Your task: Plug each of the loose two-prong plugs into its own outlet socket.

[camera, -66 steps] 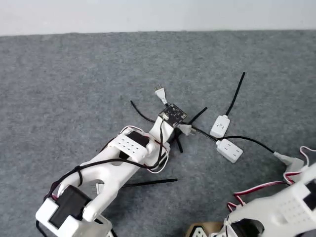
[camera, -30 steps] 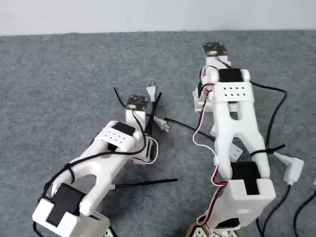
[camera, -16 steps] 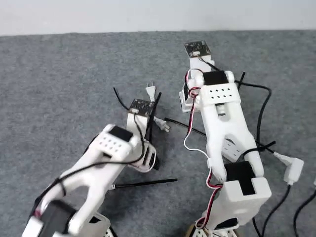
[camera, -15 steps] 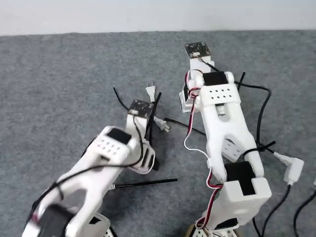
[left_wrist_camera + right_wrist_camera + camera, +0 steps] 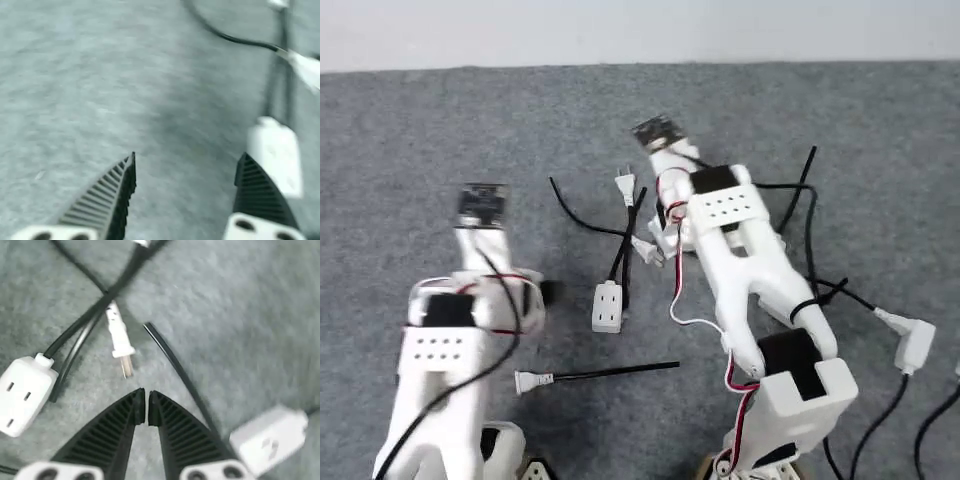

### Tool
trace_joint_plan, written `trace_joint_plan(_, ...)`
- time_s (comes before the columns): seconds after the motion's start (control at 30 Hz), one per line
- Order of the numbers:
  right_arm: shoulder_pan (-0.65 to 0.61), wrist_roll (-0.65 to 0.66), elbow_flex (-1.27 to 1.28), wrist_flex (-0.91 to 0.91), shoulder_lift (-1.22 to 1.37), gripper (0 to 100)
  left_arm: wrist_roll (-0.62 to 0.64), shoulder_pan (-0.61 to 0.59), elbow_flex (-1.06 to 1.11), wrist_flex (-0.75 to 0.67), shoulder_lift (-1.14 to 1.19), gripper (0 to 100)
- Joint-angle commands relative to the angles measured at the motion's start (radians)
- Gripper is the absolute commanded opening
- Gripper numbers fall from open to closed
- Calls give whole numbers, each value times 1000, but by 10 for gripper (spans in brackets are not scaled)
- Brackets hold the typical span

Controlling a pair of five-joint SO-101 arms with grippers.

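Right wrist view: the right gripper has its fingers closed together, with nothing between them. A plug lies just ahead of the fingertips and apart from them, its prongs pointing back toward the tips. A socket lies off to one side of the fingers, slots facing up. A second socket lies on the other side, near that finger. Black cords cross beyond the plug.

Left wrist view: the left gripper has its fingers set wide apart over bare carpet and holds nothing. The socket lies just beside the outer face of one finger, outside the gap, with its cord running away ahead of the gripper.

High view: the socket sits between the two arms. A far plug lies on the carpet beyond it, beside the right arm's wrist. A loose plug on its own cord lies behind the left gripper, next to that arm. One plug, at the right, is seated in a socket.
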Motion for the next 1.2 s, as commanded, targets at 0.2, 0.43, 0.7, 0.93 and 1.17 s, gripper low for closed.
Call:
trace_joint_plan(0.2, -16, 181, 18, -194, 91, 208, -92, -81, -10, -114, 124, 302)
trace_joint_plan(0.43, -113, 183, 18, -199, 96, 173, -92, -83, -2, -150, 127, 302)
trace_joint_plan(0.7, -99, 184, 18, -239, 142, 172, -92, -81, 8, -155, 129, 302)
trace_joint_plan(0.93, -101, 249, 18, -242, 174, 113, -92, -81, 13, -157, 129, 302)
trace_joint_plan(1.17, -90, 316, 18, -174, 162, 7, -94, -78, 13, -157, 129, 302)
